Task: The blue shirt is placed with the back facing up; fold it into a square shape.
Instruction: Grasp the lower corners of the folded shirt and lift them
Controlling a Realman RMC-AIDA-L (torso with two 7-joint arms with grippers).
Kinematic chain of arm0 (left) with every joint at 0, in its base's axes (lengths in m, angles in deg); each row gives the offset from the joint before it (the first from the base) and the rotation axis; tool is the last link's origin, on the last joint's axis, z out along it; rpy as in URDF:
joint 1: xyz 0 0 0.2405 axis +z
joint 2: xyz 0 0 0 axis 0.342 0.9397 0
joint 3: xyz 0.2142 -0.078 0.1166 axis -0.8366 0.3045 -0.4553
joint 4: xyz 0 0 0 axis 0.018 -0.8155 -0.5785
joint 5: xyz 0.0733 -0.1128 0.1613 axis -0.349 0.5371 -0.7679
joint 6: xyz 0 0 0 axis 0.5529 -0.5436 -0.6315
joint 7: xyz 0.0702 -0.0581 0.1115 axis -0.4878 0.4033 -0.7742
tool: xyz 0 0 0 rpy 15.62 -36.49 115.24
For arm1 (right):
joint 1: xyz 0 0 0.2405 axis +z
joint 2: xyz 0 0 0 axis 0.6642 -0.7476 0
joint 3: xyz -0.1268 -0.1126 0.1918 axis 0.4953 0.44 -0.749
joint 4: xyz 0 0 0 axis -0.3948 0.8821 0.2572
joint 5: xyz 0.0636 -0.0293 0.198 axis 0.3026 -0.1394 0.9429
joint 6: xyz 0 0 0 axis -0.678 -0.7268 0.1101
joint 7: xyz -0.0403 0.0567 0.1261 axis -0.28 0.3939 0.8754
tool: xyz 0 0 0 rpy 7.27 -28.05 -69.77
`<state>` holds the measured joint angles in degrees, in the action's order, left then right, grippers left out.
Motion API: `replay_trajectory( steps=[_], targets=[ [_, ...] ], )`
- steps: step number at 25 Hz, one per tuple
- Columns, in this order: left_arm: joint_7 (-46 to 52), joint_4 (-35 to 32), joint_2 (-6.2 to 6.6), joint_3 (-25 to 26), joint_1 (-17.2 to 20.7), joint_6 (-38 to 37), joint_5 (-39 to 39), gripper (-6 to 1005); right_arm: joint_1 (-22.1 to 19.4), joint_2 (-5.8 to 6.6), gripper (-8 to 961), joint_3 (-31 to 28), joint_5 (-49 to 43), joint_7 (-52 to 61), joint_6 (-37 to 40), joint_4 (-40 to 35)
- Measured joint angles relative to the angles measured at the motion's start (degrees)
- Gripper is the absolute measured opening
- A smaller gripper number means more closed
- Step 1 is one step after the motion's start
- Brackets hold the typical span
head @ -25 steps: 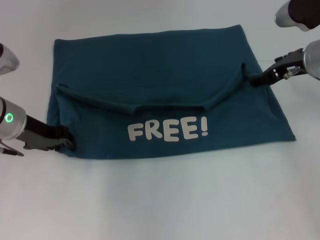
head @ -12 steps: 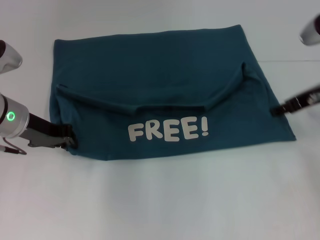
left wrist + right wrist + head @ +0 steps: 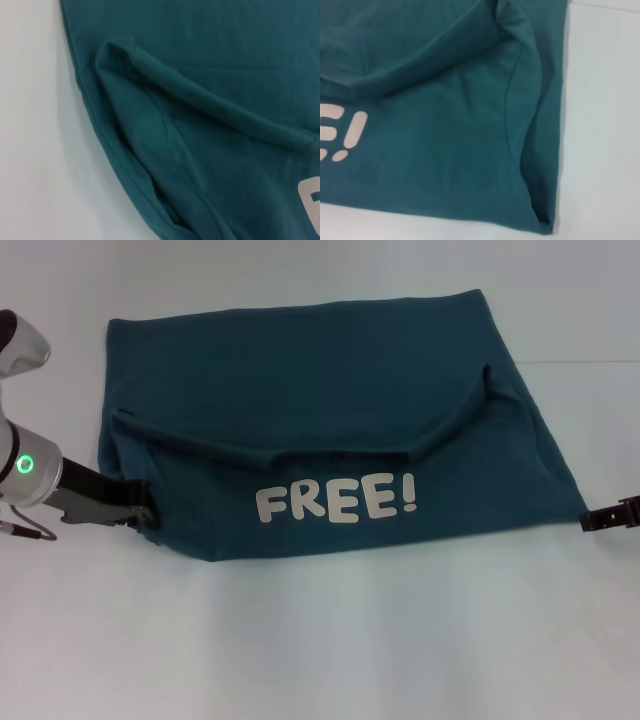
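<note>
The blue shirt (image 3: 330,420) lies folded on the white table (image 3: 330,640), its long axis running side to side across the robot's front. The near half is turned over, so the white "FREE!" lettering (image 3: 335,502) faces up and reads upright from the robot, just beside the near edge. Above the lettering a raised fold ridge (image 3: 300,450) crosses the cloth in a shallow curve from left to right. The left gripper (image 3: 140,512) sits at the shirt's near left corner, its dark fingers touching the cloth edge; they pinch the fabric. The right gripper (image 3: 600,518) reaches in from the right border, its tip just beside the near right corner; whether it is open cannot be told. The wrist views show only cloth and table.
</note>
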<state>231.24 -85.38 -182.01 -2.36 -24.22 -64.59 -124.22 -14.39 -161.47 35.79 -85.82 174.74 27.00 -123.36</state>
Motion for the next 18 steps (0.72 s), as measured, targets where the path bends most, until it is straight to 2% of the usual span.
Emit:
replay_trajectory(
  steps=[6,18],
  targets=[
    [-0.5,0.0,-0.05,0.0,-0.3,0.0,0.1,146,-0.7,0.03,915,0.0,3.2,-0.2,-3.9,2.3],
    [-0.7,0.2,-0.04,0.0,-0.2,0.3,0.1,143,1.7,0.19,906,0.3,3.4,-0.8,-9.6,9.8]
  ],
)
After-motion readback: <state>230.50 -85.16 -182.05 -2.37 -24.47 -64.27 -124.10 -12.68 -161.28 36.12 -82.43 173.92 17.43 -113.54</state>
